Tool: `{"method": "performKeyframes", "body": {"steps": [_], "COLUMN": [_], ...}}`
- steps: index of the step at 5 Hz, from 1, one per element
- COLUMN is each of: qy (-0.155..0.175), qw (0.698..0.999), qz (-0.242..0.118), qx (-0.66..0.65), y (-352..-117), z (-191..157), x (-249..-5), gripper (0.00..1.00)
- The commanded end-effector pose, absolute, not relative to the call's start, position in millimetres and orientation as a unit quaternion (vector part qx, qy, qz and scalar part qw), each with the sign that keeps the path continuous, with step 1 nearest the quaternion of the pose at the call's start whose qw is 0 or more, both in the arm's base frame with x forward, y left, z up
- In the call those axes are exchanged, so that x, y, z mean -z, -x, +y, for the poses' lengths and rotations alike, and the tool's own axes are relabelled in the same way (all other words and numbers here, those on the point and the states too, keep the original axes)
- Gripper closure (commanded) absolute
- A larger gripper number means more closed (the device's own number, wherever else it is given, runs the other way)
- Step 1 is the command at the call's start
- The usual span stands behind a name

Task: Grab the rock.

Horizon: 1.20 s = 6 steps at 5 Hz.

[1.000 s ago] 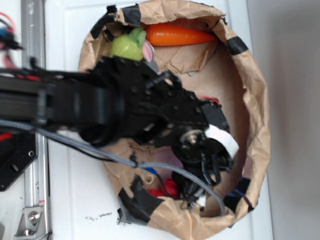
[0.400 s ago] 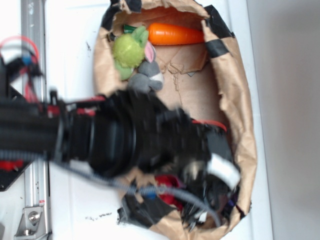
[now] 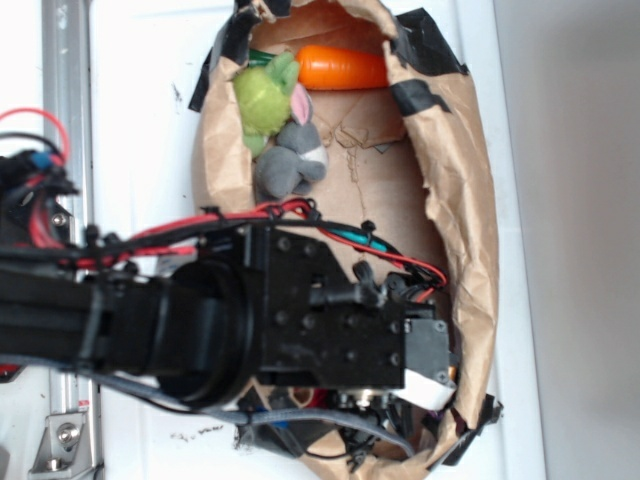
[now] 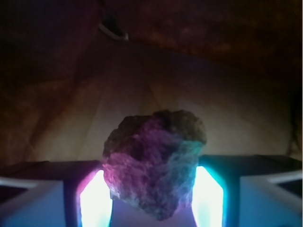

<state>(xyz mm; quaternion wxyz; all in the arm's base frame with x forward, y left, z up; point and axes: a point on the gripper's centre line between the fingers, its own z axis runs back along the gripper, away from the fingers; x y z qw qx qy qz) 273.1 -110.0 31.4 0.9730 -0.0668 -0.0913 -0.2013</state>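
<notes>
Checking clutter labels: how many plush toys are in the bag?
2: green plush by the carrot, grey bunny just below it. The arm may hide others.

Brown paper walls (image 3: pixel 465 180) crowd my arm at lower frame; bunny (image 3: pixel 290 160) and carrot (image 3: pixel 340 68) block the top, leaving bare floor (image 3: pixel 375 185) mid-frame as free room.

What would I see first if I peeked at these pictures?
In the wrist view, a rough rock glows pink and teal, sitting between the two lit fingers of the claw. From outside, the big black robot arm covers the lower half of a brown paper bag, with an orange carrot and a grey plush bunny at the top.
</notes>
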Motion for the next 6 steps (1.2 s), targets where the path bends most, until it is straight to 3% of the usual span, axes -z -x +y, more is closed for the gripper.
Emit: {"method": "performKeyframes", "body": {"steps": [1, 2, 3, 4, 5, 6], "qy": [0.059, 0.070, 0.063, 0.027, 0.017, 0.001], "qw": [0.988, 0.988, 0.994, 0.992, 0.984, 0.979], "qz": [-0.132, -0.140, -0.092, -0.106, -0.094, -0.109], "qx": [0.050, 0.003, -0.010, -0.059, -0.151, -0.174], "y": [-283.7, -270.2, -255.3, -245.9, -244.2, -243.6], "z": [-33.8, 3.6, 13.3, 7.1, -8.6, -8.7], "x": [-86.4, -106.9, -143.7, -178.5, -184.8, -185.7], "gripper": [1.00, 1.00, 1.00, 1.00, 1.00, 1.00]}}
